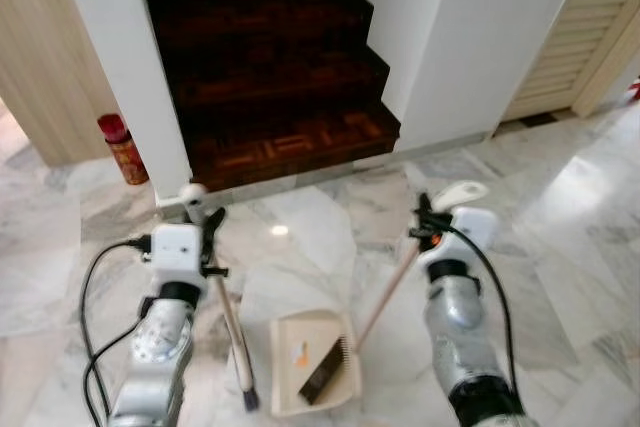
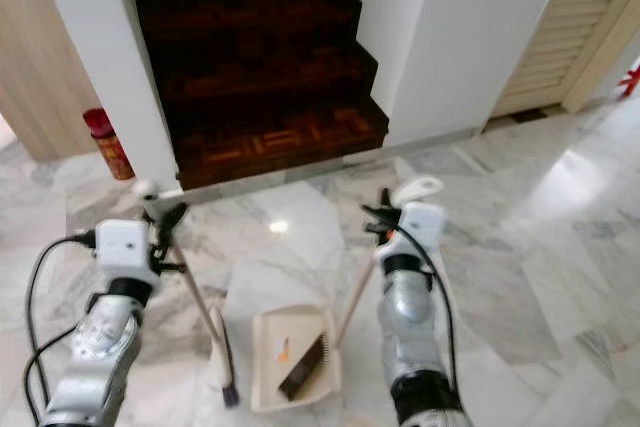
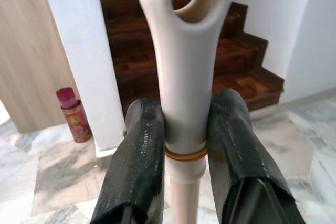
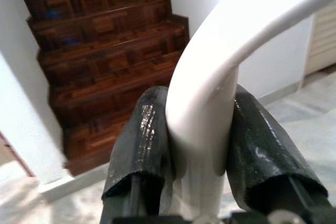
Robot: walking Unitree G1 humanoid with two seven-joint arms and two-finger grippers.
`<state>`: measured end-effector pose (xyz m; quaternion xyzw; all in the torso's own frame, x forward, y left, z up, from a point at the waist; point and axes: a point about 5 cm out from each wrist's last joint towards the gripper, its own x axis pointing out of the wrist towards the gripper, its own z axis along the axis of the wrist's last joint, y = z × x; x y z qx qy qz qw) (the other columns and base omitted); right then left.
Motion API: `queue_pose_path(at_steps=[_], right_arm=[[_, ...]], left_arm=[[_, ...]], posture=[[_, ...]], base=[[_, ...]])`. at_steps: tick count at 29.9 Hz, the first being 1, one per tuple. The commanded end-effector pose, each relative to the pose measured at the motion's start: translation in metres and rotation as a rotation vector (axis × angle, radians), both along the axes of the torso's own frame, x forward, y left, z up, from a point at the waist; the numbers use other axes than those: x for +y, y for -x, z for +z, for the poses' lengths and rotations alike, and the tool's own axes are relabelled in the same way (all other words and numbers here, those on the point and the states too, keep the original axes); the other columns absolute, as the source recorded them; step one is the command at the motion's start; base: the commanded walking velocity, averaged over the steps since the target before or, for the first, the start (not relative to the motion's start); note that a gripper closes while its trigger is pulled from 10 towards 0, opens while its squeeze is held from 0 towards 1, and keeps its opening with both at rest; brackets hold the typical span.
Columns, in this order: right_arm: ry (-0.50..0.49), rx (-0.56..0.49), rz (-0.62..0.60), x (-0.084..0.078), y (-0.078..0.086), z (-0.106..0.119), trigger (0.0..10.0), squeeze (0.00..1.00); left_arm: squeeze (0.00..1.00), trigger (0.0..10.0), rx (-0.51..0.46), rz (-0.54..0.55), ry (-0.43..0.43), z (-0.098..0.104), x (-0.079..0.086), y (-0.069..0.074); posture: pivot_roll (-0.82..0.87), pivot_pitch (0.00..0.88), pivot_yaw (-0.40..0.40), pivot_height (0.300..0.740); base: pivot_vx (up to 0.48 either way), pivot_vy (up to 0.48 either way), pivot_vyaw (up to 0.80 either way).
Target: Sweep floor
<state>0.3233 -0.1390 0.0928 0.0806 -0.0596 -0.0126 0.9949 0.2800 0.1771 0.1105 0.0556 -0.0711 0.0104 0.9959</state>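
Firmly broom handle [image 3: 185, 93] between left end effector [image 3: 184, 129] fingers

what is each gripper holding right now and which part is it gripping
Left gripper clamps the broom near the top of its handle. Right gripper clamps the dustpan by its handle's curved top end.

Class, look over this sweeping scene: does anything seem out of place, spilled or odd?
Nothing is spilled or damaged. The one thing that stands out is a red canister standing on the marble floor against the white wall beside the wooden stairs. A dark brush head lies in the dustpan.
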Motion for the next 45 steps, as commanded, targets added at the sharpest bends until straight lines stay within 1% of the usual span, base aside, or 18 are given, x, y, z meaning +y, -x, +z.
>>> queue_pose_path(at_steps=[1, 25, 36, 45], right_arm=[[-0.023, -0.035, -0.025, -0.006, -0.0011, 0.0067, 10.0, 0.0], [-0.014, -0.035, -0.018, -0.0073, -0.0013, 0.0071, 10.0, 0.0], [-0.019, -0.035, -0.009, -0.0037, -0.0019, 0.0073, 10.0, 0.0], [-0.018, -0.036, -0.015, -0.0046, -0.0012, 0.0071, 10.0, 0.0]], left_arm=[[0.0, 10.0, -0.04, -0.022, -0.009, 0.0087, -0.0053, -0.0019], [0.0, 10.0, -0.033, -0.019, -0.006, 0.007, -0.0055, -0.0004], [0.0, 10.0, -0.035, -0.018, -0.011, 0.0084, -0.0037, -0.0007], [0.0, 10.0, -0.036, -0.02, -0.013, 0.009, -0.0036, -0.0005]], posture=[[0.14, 0.043, -0.011, 0.74], [0.14, 0.052, -0.018, 0.74], [0.15, 0.057, -0.015, 0.74], [0.15, 0.059, -0.013, 0.74]], base=[[0.0, 0.349, 0.0], [0.0, 0.349, 0.0], [0.0, 0.35, 0.0], [0.0, 0.347, 0.0]])
